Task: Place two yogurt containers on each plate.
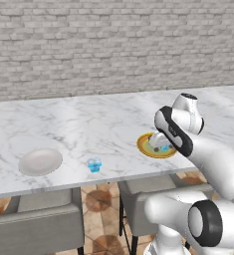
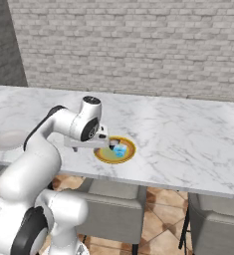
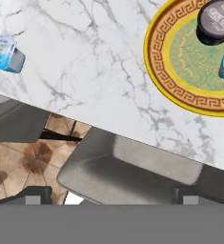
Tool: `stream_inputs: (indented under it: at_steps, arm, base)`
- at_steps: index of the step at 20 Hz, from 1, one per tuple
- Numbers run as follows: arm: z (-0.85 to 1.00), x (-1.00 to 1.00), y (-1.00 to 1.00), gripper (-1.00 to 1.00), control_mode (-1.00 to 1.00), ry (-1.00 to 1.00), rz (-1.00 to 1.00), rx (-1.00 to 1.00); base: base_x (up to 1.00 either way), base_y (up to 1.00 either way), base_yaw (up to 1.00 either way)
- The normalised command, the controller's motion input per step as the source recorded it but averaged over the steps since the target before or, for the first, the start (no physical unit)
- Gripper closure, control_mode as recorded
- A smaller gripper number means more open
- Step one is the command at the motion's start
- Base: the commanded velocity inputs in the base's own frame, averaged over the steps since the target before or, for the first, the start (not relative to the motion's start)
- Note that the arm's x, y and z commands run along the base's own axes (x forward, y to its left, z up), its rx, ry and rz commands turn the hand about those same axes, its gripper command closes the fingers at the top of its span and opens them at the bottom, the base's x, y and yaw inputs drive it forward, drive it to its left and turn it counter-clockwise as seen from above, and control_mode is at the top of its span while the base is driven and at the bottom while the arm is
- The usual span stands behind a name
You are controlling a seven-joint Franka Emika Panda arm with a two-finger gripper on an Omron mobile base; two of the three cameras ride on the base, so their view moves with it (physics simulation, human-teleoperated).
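On yellow-rimmed plate (image 3: 167, 66) — black cup (image 3: 217, 21) plus blue cup (image 2: 119, 150). Left of it, lone blue cup (image 1: 94, 165), then white plate (image 1: 40, 162). Gripper (image 2: 110, 144) spread wide, empty.

Yellow-rim green plate (image 3: 192, 66), blue cup (image 1: 94, 165)

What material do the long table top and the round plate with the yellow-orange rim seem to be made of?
The long table top looks like polished white marble: grey veins run across it. The round plate with the yellow-orange rim looks like glazed ceramic with a printed key pattern, though painted plastic is possible.
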Motion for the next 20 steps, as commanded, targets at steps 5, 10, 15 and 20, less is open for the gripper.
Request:
stream_inputs:
  at_steps: [5,10,15,20]
  arm:
    - [0.11,-0.15,0.16,-1.0,-1.0,0.0,0.0,0.0]
    - [0.03,-0.17,0.0,-1.0,-1.0,0.0,0.0,0.0]
    - [0.02,-0.07,-0.12,-1.0,-1.0,0.0,0.0,0.0]
    - [0.0,-0.07,-0.14,-1.0,1.0,0.0,0.0,0.0]
  base:
    - [0.0,0.0,0.0]
    - [0.0,0.0,0.0]
    - [0.0,0.0,0.0]
    - [-0.05,0.0,0.0]
